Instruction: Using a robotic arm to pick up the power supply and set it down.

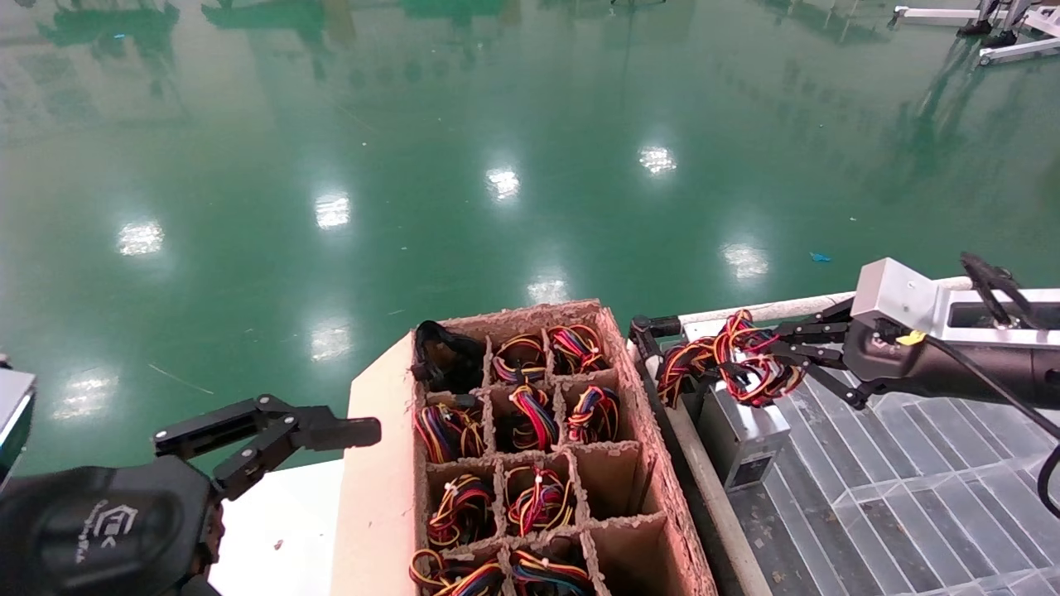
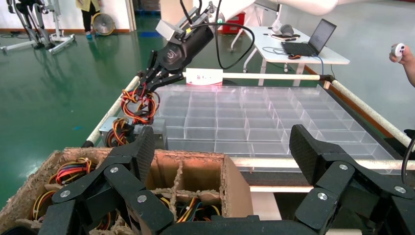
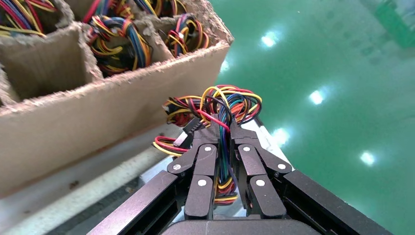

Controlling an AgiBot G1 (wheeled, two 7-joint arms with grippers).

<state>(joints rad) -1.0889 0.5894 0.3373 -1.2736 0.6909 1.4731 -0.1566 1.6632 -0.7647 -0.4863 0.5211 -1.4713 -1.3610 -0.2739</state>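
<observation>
The power supply (image 1: 739, 424) is a silver-grey box with a black socket. It stands upright at the clear tray's far left corner, next to the cardboard box. I cannot tell whether it rests on the tray. Its red, yellow and black wire bundle (image 1: 758, 364) rises from the top. My right gripper (image 1: 774, 358) is shut on that bundle (image 3: 226, 104), with wires running between its fingers (image 3: 221, 128). From the left wrist the right gripper (image 2: 149, 84) shows above the power supply (image 2: 147, 131). My left gripper (image 1: 331, 430) hovers open left of the cardboard box, holding nothing (image 2: 222, 152).
A divided cardboard box (image 1: 642, 463) holds several more wire bundles; some cells on its right side show no bundle. The clear compartment tray (image 1: 911, 488) lies to its right in a white-railed frame (image 1: 787, 305). Green floor lies beyond. A table with a laptop (image 2: 313, 41) stands farther off.
</observation>
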